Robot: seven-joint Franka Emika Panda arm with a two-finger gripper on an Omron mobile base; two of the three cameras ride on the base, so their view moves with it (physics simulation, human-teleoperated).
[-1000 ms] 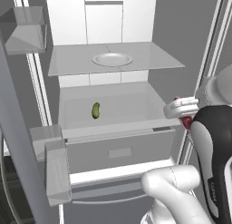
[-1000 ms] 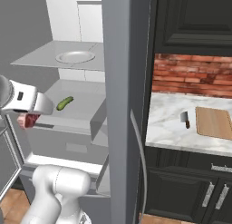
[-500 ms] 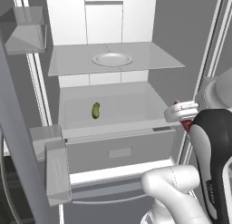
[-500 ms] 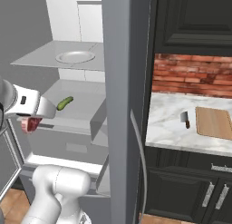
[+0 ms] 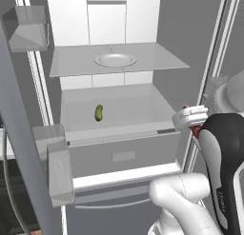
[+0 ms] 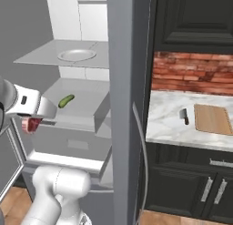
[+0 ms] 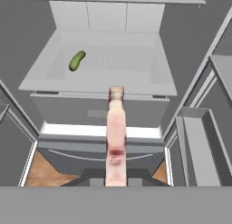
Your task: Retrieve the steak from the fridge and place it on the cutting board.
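The steak has come further out of the fridge since a second ago, clamped edge-on in the gripper, now in front of the drawer. A pickle lies on the shelf behind, a plate above. The cutting board sits on the counter beside a cleaver.

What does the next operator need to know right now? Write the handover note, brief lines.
Pincer: shut on the steak, held edge-on outside the fridge, in front of its drawer.
Pickle lies on the lower shelf, plate on the upper one.
Cutting board: on the marble counter, right of the cleaver.
Done: steak out of the fridge.
Left: carry it to the board, release.
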